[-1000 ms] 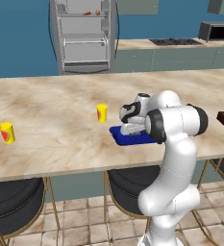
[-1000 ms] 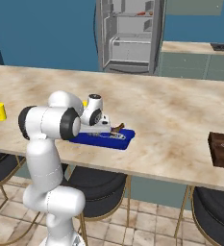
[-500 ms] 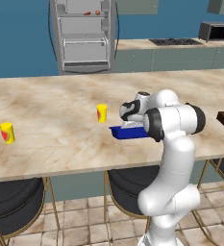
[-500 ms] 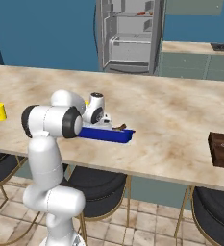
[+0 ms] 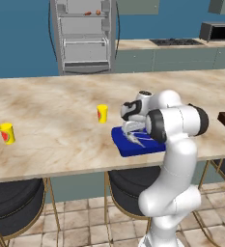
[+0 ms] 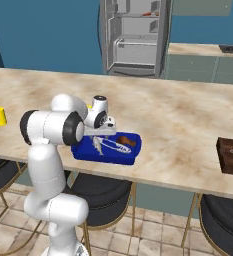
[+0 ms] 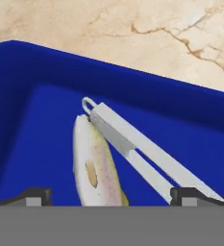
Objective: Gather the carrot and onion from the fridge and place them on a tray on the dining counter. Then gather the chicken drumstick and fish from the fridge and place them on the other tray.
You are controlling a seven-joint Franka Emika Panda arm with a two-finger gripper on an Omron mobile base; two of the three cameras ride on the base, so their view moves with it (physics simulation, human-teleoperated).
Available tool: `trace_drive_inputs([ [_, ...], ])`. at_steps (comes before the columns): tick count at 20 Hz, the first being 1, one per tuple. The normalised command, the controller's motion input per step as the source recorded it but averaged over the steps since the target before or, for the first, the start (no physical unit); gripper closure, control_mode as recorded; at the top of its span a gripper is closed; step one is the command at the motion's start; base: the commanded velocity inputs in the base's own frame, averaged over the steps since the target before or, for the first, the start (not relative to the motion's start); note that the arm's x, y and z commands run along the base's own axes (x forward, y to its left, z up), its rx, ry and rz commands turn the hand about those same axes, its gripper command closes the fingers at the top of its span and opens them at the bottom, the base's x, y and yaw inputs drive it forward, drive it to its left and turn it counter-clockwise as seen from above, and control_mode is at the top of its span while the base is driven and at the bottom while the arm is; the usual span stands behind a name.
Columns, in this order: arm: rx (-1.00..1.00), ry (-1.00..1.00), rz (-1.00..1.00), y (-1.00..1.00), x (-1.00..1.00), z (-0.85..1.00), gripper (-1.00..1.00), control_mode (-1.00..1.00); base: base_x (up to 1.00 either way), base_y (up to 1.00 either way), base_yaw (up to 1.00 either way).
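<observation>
gripper (image 7: 108,194): fingers spread wide, tips at the two bottom corners of the hand view, nothing pinched between them
fish (image 7: 95,166): lies flat in the tray, in the gap between the fingertips, nearer the left tip; pale body, head end pointing away from the fingers; free of both tips
tray (image 7: 46,67): blue, directly under the fingers, on the counter (image 6: 188,120) near its front edge
tongs (image 7: 132,141): grey, in the tray, touching the fish's far end, running toward the right fingertip
drumstick (image 6: 128,142): brown, in the same tray, beyond the fish on the far side from the arm
cups (image 5: 102,113): yellow, on the counter, apart from the fingers
fridge (image 5: 83,34): open, well behind the counter
</observation>
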Motion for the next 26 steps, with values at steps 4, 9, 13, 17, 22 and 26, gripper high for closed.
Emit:
trace_drive_inputs([
  [4,0.00,-0.02,0.00,0.00,0.00,0.48,-1.00,-1.00,0.00,0.00,0.00],
  [9,0.00,-0.06,-0.01,0.00,-0.42,0.55,-1.00,-1.00,0.00,0.00,0.00],
  [13,0.00,-0.08,-0.03,0.00,-0.89,0.42,-1.00,-1.00,0.00,0.00,0.00],
  [17,0.02,-0.04,-0.05,-0.02,-0.96,0.36,-1.00,-1.00,0.00,0.00,0.00],
  [22,0.00,-0.02,-0.05,-0.08,-0.84,0.48,-1.00,-1.00,0.00,0.00,0.00],
  [26,0.00,-0.02,-0.05,-0.13,-0.76,0.51,-1.00,-1.00,0.00,0.00,0.00],
])
